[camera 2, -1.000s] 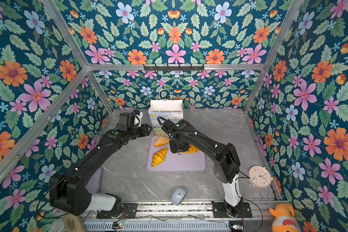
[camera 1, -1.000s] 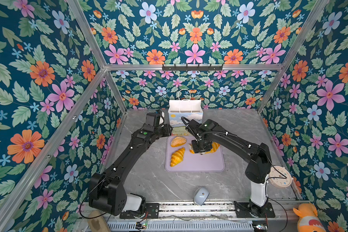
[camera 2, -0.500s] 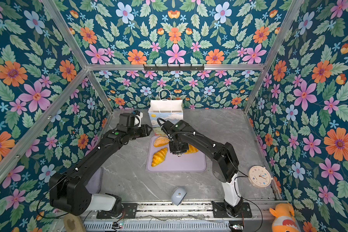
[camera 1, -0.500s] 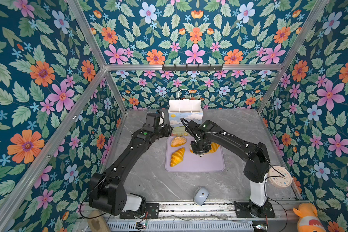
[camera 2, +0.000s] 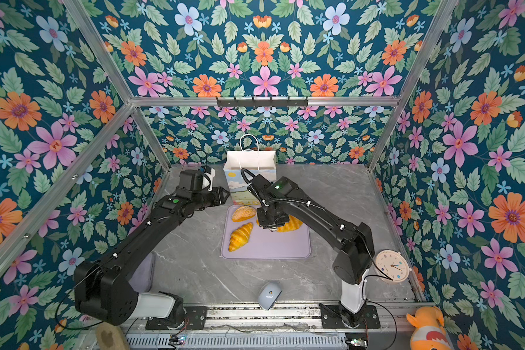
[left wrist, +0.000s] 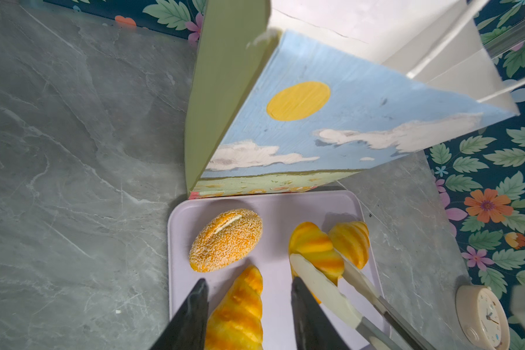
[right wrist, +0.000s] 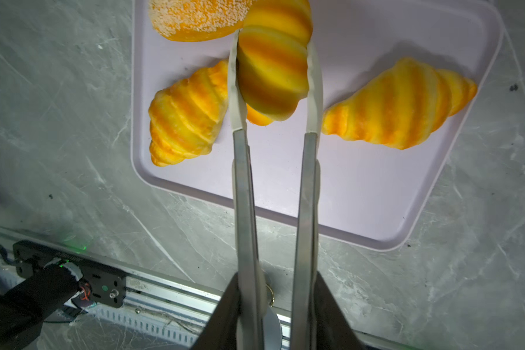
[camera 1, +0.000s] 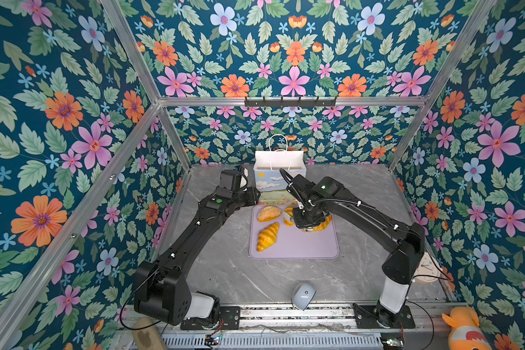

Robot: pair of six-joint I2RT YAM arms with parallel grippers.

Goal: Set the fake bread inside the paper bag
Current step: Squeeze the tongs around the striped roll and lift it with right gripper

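My right gripper (right wrist: 275,272) is shut on metal tongs (right wrist: 245,188). The tongs' white tips pinch a ridged oval roll of fake bread (right wrist: 273,66), tilted up over the lilac tray (right wrist: 361,181). On the tray lie a seeded bun (camera 1: 269,213) and two croissants (right wrist: 185,115) (right wrist: 400,106). The paper bag (camera 1: 278,160) stands upright and open just behind the tray. My left gripper (left wrist: 249,283) hovers open and empty at the bag's near left corner, above a croissant (left wrist: 240,309).
A grey computer mouse (camera 2: 269,295) lies near the front rail. A round clock (camera 2: 391,266) leans by the right wall. An orange plush toy (camera 2: 428,330) sits outside at the front right. Floral walls enclose the marble table (camera 1: 225,272).
The right gripper has squeezed the tongs tighter, so that their tips now pinch the ridged roll. The left arm has stayed still.
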